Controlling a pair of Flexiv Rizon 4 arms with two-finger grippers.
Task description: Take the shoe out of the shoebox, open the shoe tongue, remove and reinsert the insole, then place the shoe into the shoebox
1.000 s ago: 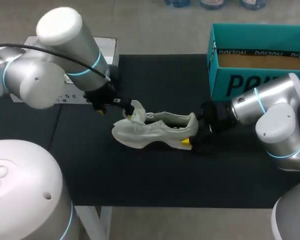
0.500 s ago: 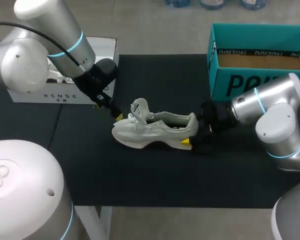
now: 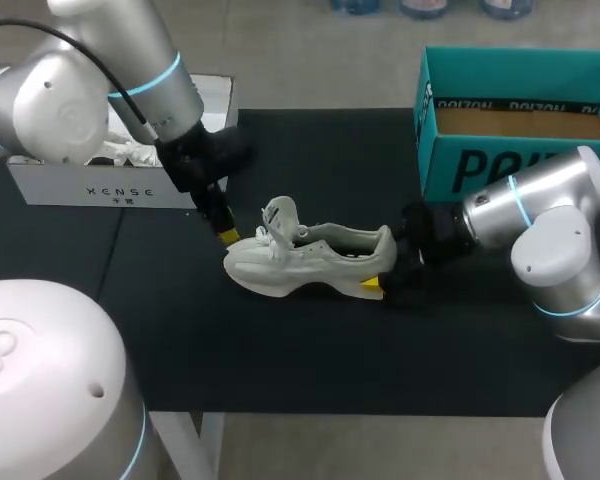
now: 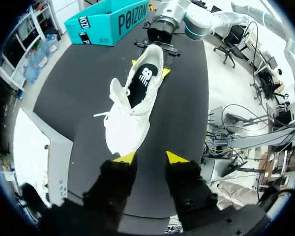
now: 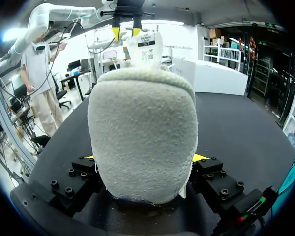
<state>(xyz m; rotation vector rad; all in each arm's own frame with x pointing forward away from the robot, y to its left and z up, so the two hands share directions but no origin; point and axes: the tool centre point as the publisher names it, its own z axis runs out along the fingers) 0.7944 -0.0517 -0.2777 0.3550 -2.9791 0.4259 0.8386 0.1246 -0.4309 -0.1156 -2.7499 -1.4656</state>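
A white shoe (image 3: 305,262) lies on its sole on the black table (image 3: 310,360), toe to the left. Its tongue (image 3: 278,214) stands up. In the left wrist view the black insole (image 4: 144,81) shows inside the shoe (image 4: 130,105). My left gripper (image 3: 225,233) hovers just beyond the toe, open, with nothing between its fingers (image 4: 150,157). My right gripper (image 3: 388,278) is shut on the shoe's heel (image 5: 142,132), which fills the right wrist view between its fingers. The teal shoebox (image 3: 520,150) stands open at the back right.
A white box (image 3: 120,185) with crumpled paper sits at the back left, close behind my left arm. The table's front edge runs along the bottom of the head view.
My left gripper has drawn back from the tongue to the toe side of the shoe, and its fingers have come closer together. The shoe and right arm have not moved.
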